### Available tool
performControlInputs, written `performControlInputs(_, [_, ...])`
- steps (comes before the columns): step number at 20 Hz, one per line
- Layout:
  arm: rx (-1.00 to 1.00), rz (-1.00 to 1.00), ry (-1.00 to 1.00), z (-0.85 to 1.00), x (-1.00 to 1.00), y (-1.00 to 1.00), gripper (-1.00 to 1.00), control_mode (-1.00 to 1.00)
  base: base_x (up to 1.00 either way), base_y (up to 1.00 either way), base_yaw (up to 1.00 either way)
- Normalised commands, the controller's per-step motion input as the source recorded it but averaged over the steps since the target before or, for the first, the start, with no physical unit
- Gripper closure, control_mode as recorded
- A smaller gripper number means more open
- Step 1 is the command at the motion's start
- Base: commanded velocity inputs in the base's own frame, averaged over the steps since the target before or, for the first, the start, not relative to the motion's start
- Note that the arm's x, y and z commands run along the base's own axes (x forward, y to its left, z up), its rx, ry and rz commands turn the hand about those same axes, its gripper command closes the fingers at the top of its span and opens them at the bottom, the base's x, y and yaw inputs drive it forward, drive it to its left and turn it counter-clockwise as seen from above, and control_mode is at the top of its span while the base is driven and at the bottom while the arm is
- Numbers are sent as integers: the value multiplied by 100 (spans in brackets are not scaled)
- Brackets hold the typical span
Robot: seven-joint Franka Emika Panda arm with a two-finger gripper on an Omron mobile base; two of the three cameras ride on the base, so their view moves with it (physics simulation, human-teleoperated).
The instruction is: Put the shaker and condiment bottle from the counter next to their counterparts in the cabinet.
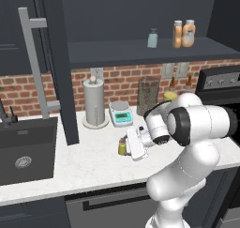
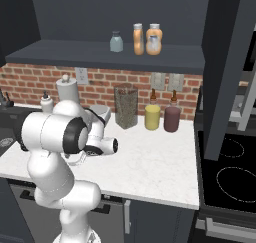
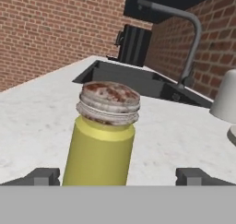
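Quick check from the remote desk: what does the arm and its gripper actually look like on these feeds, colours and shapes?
The arm is glossy white, built of fat rounded segments, with dark charcoal bands and round black caps at the joints. The hand is a boxy white block ending in the gripper, whose two fingers are small, dark grey and squared-off. No cables or markings are visible.

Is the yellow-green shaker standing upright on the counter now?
Upright: the shaker stands on the counter, cap on top, between the open jaws.
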Motion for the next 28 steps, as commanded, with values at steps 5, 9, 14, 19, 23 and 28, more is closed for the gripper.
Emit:
performControlInputs(5, [0, 0, 0, -29, 0, 13, -100, -100, 0, 0, 0])
performControlInputs(9, [0, 0, 0, -34, 0, 25, 100, -100, 0, 0, 0])
performControlInputs(14, [0, 0, 0, -35, 5, 23, 100, -100, 0, 0, 0])
performControlInputs(19, [0, 0, 0, -31, 1, 13, 100, -100, 0, 0, 0])
performControlInputs(23, [5, 0, -2, 0, -3, 0, 100, -100, 0, 0, 0])
performControlInputs(28, [1, -1, -13, 43, -23, 0, 100, -100, 0, 0, 0])
